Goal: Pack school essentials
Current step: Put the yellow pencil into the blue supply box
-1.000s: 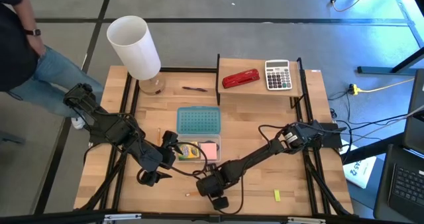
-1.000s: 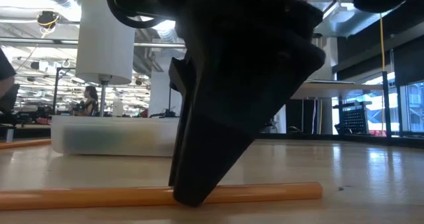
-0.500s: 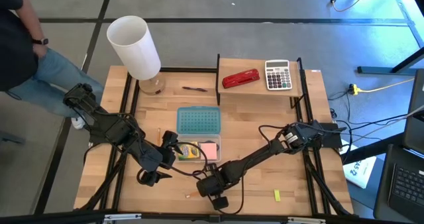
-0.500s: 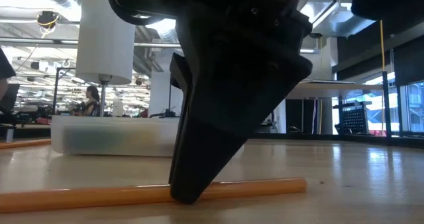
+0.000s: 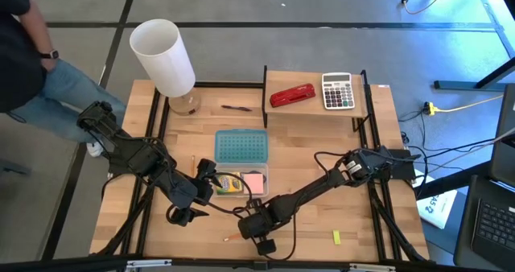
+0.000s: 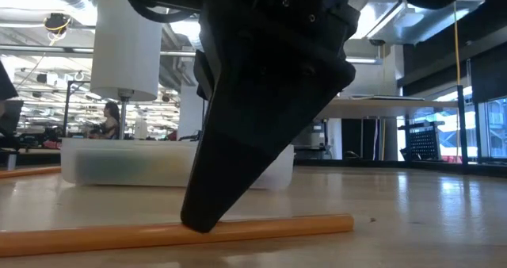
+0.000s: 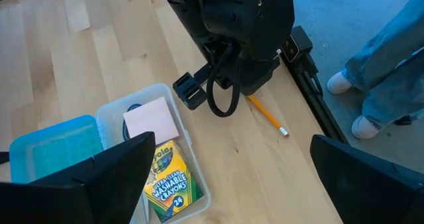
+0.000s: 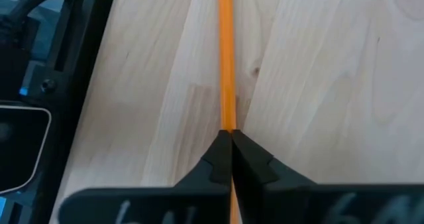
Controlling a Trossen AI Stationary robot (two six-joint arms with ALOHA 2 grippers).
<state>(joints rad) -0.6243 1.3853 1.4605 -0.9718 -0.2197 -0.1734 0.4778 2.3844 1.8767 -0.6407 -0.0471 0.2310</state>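
My right gripper (image 5: 256, 236) stands near the table's near edge, shut over an orange pencil (image 6: 269, 225) that lies on the wood. A clear box (image 5: 259, 193) holds the green-yellow crayon box (image 5: 229, 183) and the pink sticky-note pad (image 5: 254, 180). My left gripper (image 5: 185, 214) hovers open just left of that box; its wrist view shows the crayon box (image 7: 169, 184) and the pad (image 7: 152, 120). A second pencil (image 5: 193, 162), a tiny yellow block (image 5: 337, 237) and a thin dark-red pen (image 5: 236, 108) lie loose on the table. My right gripper has its two fingers shut on each other over the orange pencil's shaft (image 8: 226, 118), not gripping it. It comes from above, pointing down, with the fingertips at table level. The pencil lies flat on the table and reaches out on both sides of the fingers (image 6: 210, 208).
A blue lid (image 5: 241, 146) lies beyond the box. A raised shelf (image 5: 314, 111) at the far right carries a red stapler (image 5: 292, 95) and a grey calculator (image 5: 337, 90). A white lamp (image 5: 163, 56) stands at the far left corner. A person (image 5: 24, 55) stands beyond it.
My right gripper has moved a little toward the table's left and closed. The pencil has slid along the table with it; in the low view its free end has drawn in toward the left.
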